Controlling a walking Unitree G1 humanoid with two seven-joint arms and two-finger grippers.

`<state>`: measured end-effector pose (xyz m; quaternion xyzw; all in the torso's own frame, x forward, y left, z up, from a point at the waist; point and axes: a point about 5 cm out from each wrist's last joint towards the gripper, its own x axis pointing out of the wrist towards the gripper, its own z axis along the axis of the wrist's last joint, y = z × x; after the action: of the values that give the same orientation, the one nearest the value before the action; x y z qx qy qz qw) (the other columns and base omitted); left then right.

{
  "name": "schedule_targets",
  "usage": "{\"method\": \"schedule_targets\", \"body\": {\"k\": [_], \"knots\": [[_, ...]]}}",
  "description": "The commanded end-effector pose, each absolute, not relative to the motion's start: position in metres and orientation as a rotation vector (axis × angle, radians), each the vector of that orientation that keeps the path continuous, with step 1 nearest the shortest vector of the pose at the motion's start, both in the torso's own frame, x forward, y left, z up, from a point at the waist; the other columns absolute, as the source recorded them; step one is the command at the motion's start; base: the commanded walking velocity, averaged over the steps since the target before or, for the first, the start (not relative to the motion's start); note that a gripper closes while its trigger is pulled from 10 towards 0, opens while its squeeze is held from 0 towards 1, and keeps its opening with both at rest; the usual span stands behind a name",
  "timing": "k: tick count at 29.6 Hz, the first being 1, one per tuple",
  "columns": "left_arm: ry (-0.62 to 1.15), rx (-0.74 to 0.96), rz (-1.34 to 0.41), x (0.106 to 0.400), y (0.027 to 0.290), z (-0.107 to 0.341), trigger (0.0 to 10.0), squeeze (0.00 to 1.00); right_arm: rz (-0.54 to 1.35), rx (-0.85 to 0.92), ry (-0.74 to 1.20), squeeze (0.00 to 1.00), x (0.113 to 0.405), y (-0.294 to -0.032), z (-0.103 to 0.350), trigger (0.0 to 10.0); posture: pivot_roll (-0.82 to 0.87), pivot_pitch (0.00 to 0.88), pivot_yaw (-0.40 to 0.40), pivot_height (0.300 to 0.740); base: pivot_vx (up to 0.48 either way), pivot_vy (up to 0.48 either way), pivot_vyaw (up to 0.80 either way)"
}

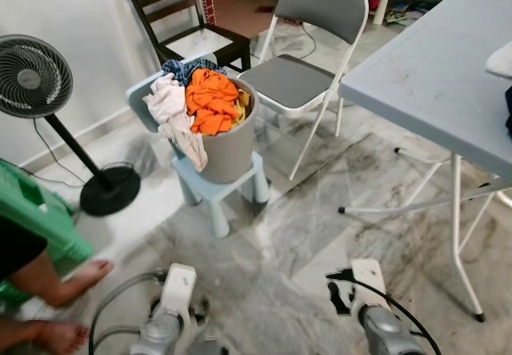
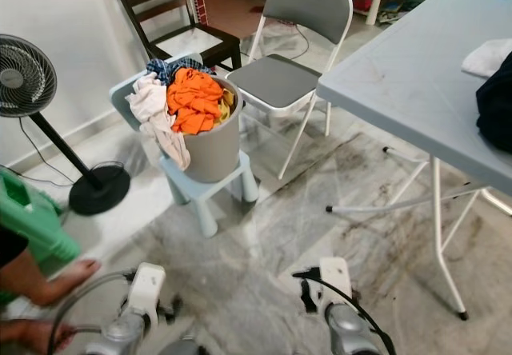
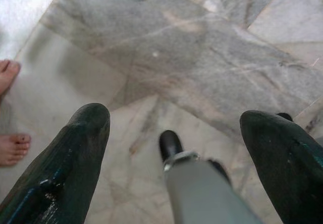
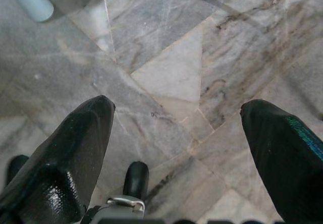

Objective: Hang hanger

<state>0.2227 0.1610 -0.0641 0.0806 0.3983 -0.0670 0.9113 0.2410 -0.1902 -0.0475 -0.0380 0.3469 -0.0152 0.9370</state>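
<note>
**Clerk:** Two pincers to enter first. State of each?

**Robot:** My left gripper (image 3: 174, 115): fingers spread wide, nothing between them, hanging low over the marble floor (image 1: 288, 235). My right gripper (image 4: 176, 103): likewise wide apart, holding nothing, over the same floor.

**Clerk:** Any brands, labels or writing?

**Robot:** Nothing I can read.

**Clerk:** And the hanger, relative to the pincers?

**Robot:** I cannot tell where it lies.

**Clerk:** List the remainder.

**Robot:**
- One grey bucket (image 1: 230, 151), ahead of me and slightly left, standing on a small pale blue chair (image 1: 216, 195).
- The bucket is heaped with laundry. An orange garment (image 1: 210, 99) lies on top, and a whitish cloth (image 1: 172, 111) hangs over the rim.
- One grey folding chair (image 1: 300, 75), just behind the bucket.
- One dark wooden chair (image 1: 188, 19), further back by the wall.
- One standing fan (image 1: 32, 75), on my far left.
- One pale folding table (image 1: 432, 75), on my right. It bears a white cloth (image 2: 488, 55) and a dark garment (image 2: 496, 103) on its right-hand side.
- One green plastic item (image 1: 32, 211), at the left edge.
- A person's bare feet (image 1: 80, 279) on the floor, near my left arm.
</note>
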Motion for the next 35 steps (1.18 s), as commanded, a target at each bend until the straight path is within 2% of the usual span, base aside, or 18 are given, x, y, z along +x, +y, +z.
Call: {"method": "schedule_targets", "body": {"k": [1,11,23,28,32,35], "knots": [[0.835,0.194,-0.114,0.223,0.175,-0.063,10.0,0.00,0.000,-0.054,0.727,0.00,0.238,-0.176,-0.052,10.0,0.13,0.192,0.003,0.740,0.000,0.480,0.00],[0.838,0.199,-0.114,0.221,0.177,-0.064,10.0,0.00,0.007,-0.060,0.733,0.00,0.237,-0.175,-0.053,10.0,0.13,0.191,0.001,0.740,0.000,0.454,0.00],[0.850,0.136,-0.127,0.204,0.189,-0.071,10.0,0.00,0.019,-0.052,0.737,0.00,0.235,-0.171,-0.054,10.0,0.14,0.199,0.001,0.740,0.000,0.000,0.00],[0.847,0.119,-0.132,0.201,0.193,-0.071,10.0,0.00,0.032,-0.059,0.743,0.00,0.233,-0.169,-0.055,10.0,0.14,0.204,-0.003,0.740,0.289,0.000,0.00],[0.842,0.116,-0.141,0.203,0.191,-0.070,10.0,0.00,0.036,-0.062,0.744,0.00,0.233,-0.169,-0.055,10.0,0.14,0.207,-0.004,0.740,0.384,0.000,-0.51],[0.831,0.112,-0.155,0.212,0.180,-0.067,10.0,0.00,0.038,-0.065,0.742,0.00,0.233,-0.169,-0.055,10.0,0.13,0.209,-0.003,0.740,0.399,0.000,-0.17]]}}
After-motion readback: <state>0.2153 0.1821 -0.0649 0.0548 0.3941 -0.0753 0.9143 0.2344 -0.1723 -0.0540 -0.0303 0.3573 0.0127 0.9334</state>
